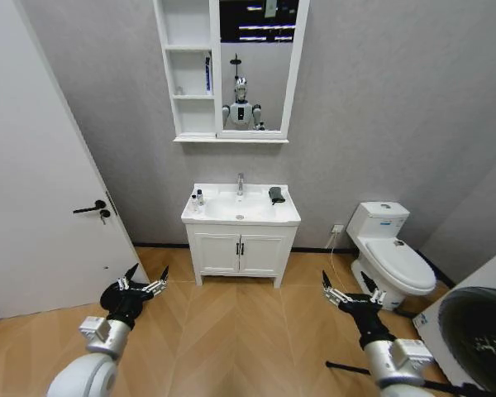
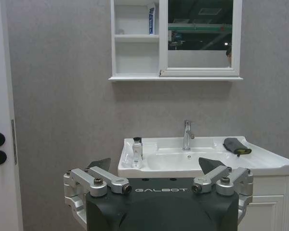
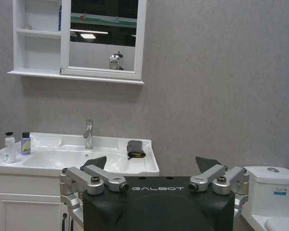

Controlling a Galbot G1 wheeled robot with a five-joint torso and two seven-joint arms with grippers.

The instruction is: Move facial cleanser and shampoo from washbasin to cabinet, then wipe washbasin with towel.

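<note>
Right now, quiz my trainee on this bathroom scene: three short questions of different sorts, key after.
1. True or false: the towel lies on the washbasin, right of the faucet.
2. Where do the two bottles stand? A) cabinet B) washbasin's left edge C) toilet
3. Fill in: both the left gripper and right gripper are ____.

Key: 1 true; 2 B; 3 open, held up, short of the washbasin.

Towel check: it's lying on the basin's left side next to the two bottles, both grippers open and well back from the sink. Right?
Not quite. The towel lies on the washbasin's right side; the two bottles stand on the left, as the head view shows. Both grippers, left and right, are open and well back.
</note>
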